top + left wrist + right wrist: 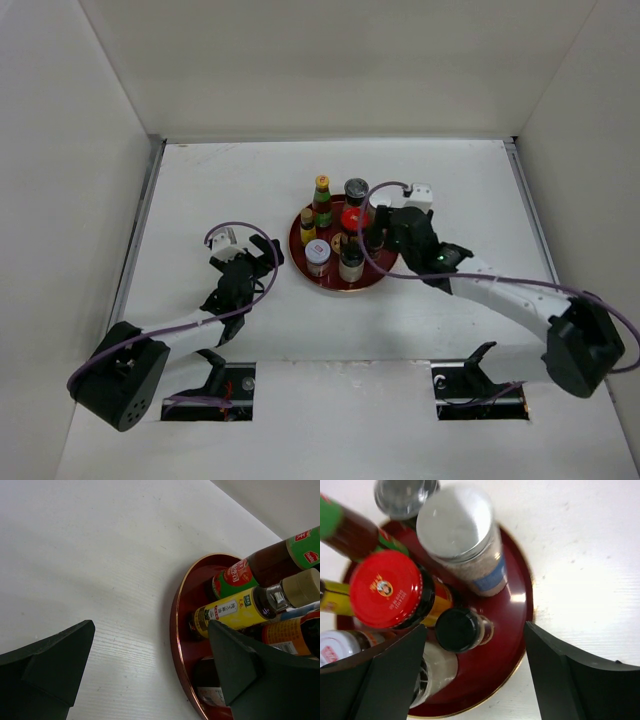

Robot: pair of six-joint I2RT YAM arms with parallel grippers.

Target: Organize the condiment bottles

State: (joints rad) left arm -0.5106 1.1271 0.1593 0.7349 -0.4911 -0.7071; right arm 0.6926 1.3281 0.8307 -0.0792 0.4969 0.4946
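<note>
A round dark-red tray (299, 256) holds several condiment bottles: a yellow-capped sauce bottle (322, 199), a red-lidded jar (351, 219), a silver-lidded shaker (356, 190), a yellow-label bottle (308, 227), a white-lidded jar (318, 256) and a small black-capped bottle (374, 240). My right gripper (383, 232) is open above the tray's right side, its jaws apart on either side of the black-capped bottle (462, 629) without touching it. My left gripper (263, 251) is open and empty, just left of the tray (176, 630).
White walls enclose the table on the left, back and right. A white connector block (421, 193) on the right arm's cable sits right of the tray. Two dark cut-outs (206, 388) lie at the near edge by the arm bases.
</note>
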